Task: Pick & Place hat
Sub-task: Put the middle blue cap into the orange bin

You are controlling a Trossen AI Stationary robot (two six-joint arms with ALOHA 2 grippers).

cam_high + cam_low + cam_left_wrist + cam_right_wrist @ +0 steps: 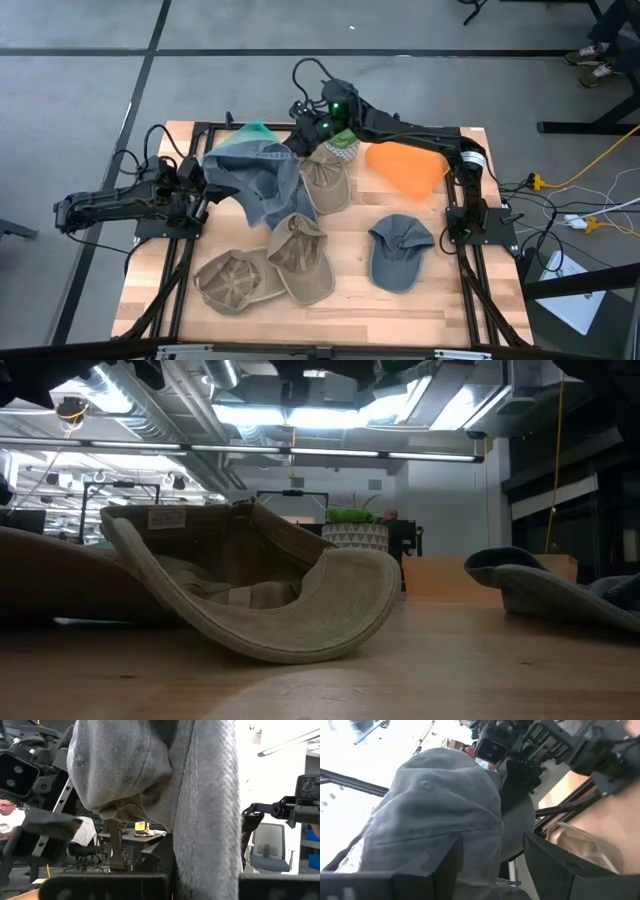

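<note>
Looks roughly mid-job. Blue-grey hat [255, 180] is off the desk [440, 290], hanging in the air over the back-left part, stretched between the two arms. Not placed anywhere yet, and where it's meant to go can't be told. Plenty left on the wood too: three tan hats, one by the middle [325, 182] and two overlapping near the front-left [300, 258] [232, 278], a dark grey cap [398, 250] toward the right, an orange box [405, 167] at the back right, plus something teal [252, 132] peeking out behind the lifted one.

Left tool [198, 188]: pressed together, pinching the denim edge, cloth draping right across its own camera view.

Right tool [305, 135]: reaching in from the back at the far side of the same hat, fingers [560, 865] spread with the crown sitting just beside them. Touching maybe, but no firm pinch visible, so probably letting go or just lining up.
</note>
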